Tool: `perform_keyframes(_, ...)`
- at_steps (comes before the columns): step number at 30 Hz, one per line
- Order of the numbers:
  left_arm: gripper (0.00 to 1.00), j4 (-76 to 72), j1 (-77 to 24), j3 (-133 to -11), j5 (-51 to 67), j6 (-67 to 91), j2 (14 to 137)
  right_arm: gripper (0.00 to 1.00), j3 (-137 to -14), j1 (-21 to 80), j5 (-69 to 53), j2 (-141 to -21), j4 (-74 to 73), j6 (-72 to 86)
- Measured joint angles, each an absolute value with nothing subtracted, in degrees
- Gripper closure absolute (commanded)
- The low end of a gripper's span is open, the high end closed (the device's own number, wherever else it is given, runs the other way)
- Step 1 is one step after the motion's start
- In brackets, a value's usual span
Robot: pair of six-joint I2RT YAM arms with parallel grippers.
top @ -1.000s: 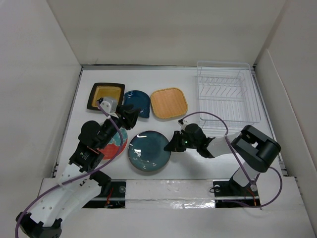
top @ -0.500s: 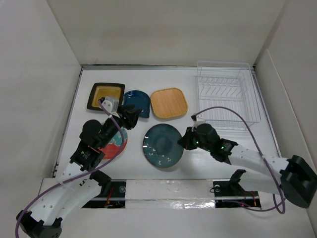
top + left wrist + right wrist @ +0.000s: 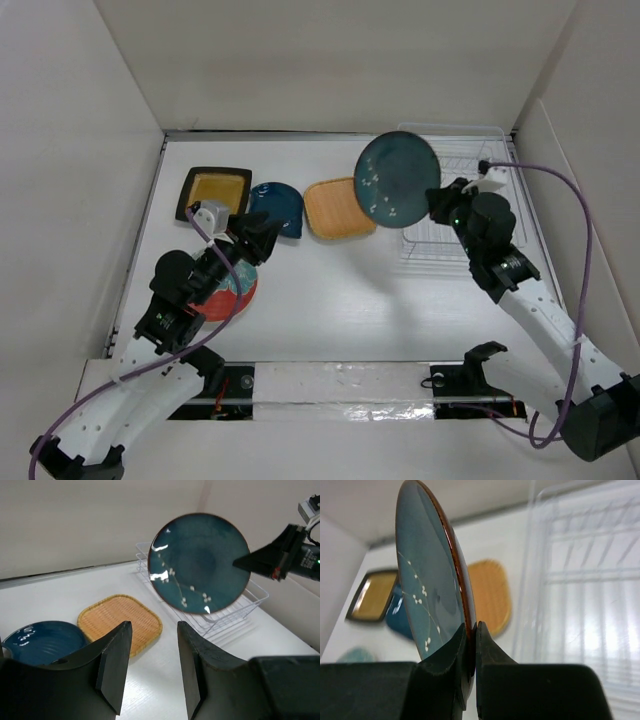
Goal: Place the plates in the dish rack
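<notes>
Black-rimmed with a yellow centre, the square plate [image 3: 213, 192] lies flat at the far left of the white table [image 3: 340, 300], and just to its right we see the dark blue plate [image 3: 277, 207], also flat. Nearer the table's front edge the red-and-teal plate [image 3: 228, 292] lies partly hidden under the left arm [image 3: 180, 300], which reaches forward and rightward over it. The left gripper [image 3: 262, 232] hovers by the near edge of the dark blue plate, its jaws partly open and empty. Next comes the orange plate [image 3: 340, 208], a rounded square with a woven, wood-toned look, flat on the table. Over its right edge we find the teal plate [image 3: 397, 180]: round, dark and glossy, flecked with small white specks, brown along the rim, held clear of the table and standing almost on edge with its face turned toward the left arm. The right arm [image 3: 530, 300] stretches far forward and upward, and the right gripper [image 3: 437, 203] pinches this plate's rim on its right side, jaws drawn narrow with one finger on each face. The plate hangs at the left side of the clear wire rack [image 3: 470, 215], which stands at the far right of the table.
</notes>
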State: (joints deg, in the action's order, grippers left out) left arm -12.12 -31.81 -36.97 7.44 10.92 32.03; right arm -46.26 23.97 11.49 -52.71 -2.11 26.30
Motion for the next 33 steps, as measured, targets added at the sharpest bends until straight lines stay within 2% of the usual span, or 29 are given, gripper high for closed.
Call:
perform_keyframes(8, 0.62, -12.5, -34.2, -36.9, 8.4, 11.2, 28.5, 1.00, -51.7, 9.4, 21.8, -59.8, 4.8, 18.0)
perform_keyframes(14, 0.61, -12.8, -34.2, -36.1, 9.4, 12.0, 25.4, 1.00, -53.9, 0.1, 24.0, -69.7, 14.8, 12.4)
perform_keyframes(19, 0.61, -13.0, -34.2, -36.1, 11.4, 13.0, 25.4, 1.00, -55.4, -4.9, 24.6, -76.6, 21.7, 9.2)
perform_keyframes(33, 0.60, -13.0, -35.3, -36.1, 12.2, 13.4, 24.5, 1.00, -63.8, -12.3, 19.0, -86.5, 24.1, -2.2)
